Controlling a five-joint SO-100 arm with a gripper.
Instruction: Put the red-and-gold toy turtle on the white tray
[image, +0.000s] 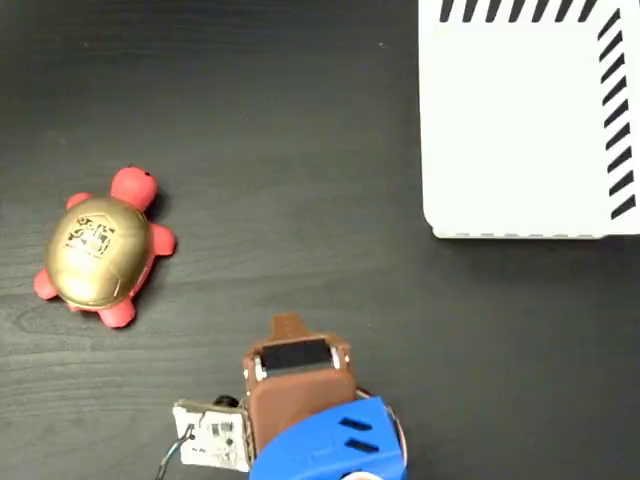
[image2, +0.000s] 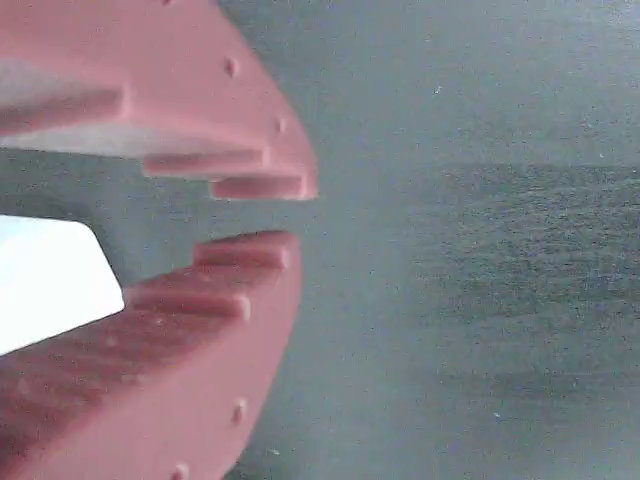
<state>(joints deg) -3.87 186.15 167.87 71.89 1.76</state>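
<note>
The red-and-gold toy turtle (image: 100, 247) lies on the dark table at the left of the fixed view, gold shell up, red head pointing up-right. The white tray (image: 520, 130) fills the top right corner, with black stripes along its top and right edges. My gripper (image: 288, 326) sits folded at the bottom centre, well away from both turtle and tray. In the wrist view, the gripper (image2: 297, 214) shows two red fingers with only a thin slit between the tips and nothing held. A white corner of the tray (image2: 50, 285) shows behind them. The turtle is out of the wrist view.
The arm's blue and brown body (image: 320, 430) and a small white board with wires (image: 210, 435) occupy the bottom edge. Dark wood-grain table (image: 300, 150) lies bare between turtle and tray.
</note>
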